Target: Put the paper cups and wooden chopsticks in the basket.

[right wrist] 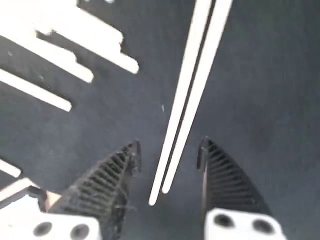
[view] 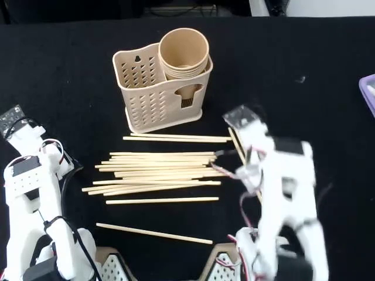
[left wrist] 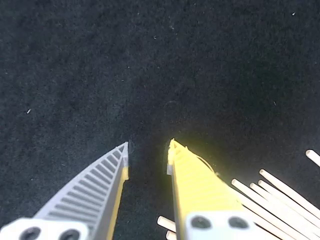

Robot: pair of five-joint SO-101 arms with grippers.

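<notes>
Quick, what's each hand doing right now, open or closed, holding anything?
Left hand: open, empty, over the black table.
Right hand: open, with two chopsticks lying between its fingers, not clamped.

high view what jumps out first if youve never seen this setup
The pile of chopsticks spreads across the middle of the black table, just in front of the basket, which holds a stack of cups in one compartment. Next comes the right gripper, open, with two chopsticks lying between its fingers, not yet pinched.
</notes>
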